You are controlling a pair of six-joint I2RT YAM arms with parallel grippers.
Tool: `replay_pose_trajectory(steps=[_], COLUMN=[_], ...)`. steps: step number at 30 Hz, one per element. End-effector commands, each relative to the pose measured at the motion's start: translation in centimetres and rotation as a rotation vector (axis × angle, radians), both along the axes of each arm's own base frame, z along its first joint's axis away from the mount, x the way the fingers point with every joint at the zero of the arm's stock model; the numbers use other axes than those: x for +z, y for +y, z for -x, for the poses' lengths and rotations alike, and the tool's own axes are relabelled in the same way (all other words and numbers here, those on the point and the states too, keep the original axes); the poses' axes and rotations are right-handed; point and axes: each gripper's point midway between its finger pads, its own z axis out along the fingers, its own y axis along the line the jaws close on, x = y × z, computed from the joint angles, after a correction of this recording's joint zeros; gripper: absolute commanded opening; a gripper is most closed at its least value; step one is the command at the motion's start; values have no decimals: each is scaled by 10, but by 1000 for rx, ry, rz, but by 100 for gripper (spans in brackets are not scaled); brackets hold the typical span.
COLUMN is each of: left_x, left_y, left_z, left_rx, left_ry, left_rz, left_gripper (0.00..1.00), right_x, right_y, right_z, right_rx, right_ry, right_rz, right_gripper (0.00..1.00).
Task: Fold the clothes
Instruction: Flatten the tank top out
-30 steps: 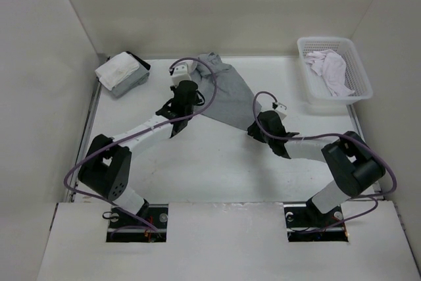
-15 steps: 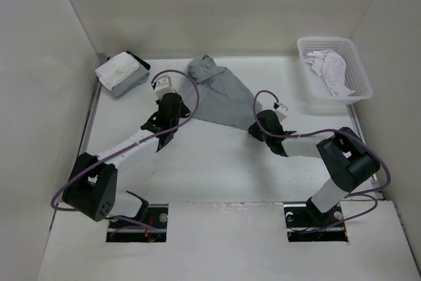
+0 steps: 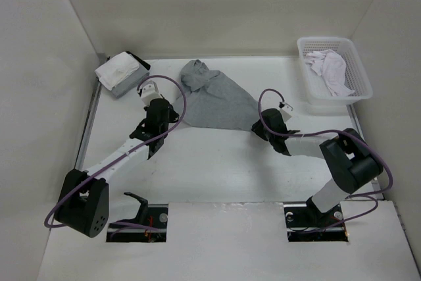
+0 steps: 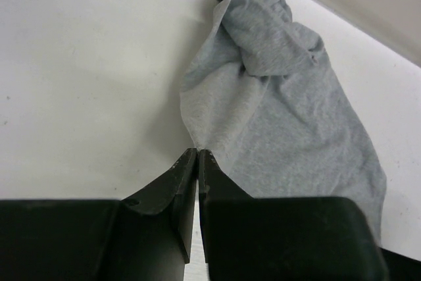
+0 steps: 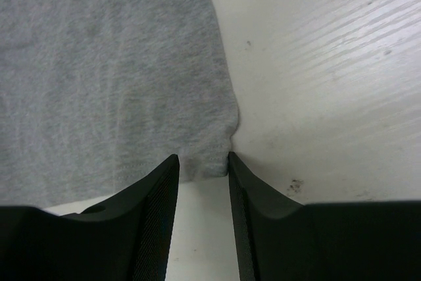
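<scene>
Soft, limp, light grey T-shirt, prone to bunching, best pinched at hem corner between spread right gripper; left gripper pressed together, holding the shirt's edge.

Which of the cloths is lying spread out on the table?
The grey T-shirt, spread on the tabletop. The white garment sits in the mesh basket; the white cloth lies on a folded grey cloth.

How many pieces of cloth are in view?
At least 4: a grey shirt at the middle back, a white garment in the basket far right, a white cloth on a folded grey cloth far left. The basket may hide more.
</scene>
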Motion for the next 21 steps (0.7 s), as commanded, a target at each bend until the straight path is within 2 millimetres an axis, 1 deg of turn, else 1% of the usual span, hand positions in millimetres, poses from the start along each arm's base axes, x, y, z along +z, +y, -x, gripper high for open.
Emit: replay_pose_trajectory(steps=[1, 4, 7, 11, 13, 16, 18, 21], left_x=[-5, -5, -2, 2, 0, -2, 0, 0], left_y=[5, 10, 22, 29, 30, 36, 39, 37], left_z=[2, 0, -1, -2, -3, -3, -3, -4], left_rx=[9, 26, 60, 79, 80, 99, 109, 102], left_ry=[3, 4, -6, -15, -10, -6, -13, -12], left_rz=[30, 43, 55, 60, 58, 62, 69, 73], left_gripper=[4, 4, 4, 4, 4, 4, 4, 4], right_x=[5, 3, -1, -6, -7, -8, -7, -5], right_y=[-12, -12, -12, -8, -8, -10, -9, -8], right_z=[3, 3, 1, 1, 1, 3, 3, 3], right_rx=[-23, -24, -23, -11, -11, -18, -20, -21], right_ry=[-1, 5, 14, 28, 33, 33, 29, 24], right_rz=[11, 15, 18, 15, 15, 10, 7, 8], right_gripper=[40, 43, 42, 33, 28, 24, 15, 4])
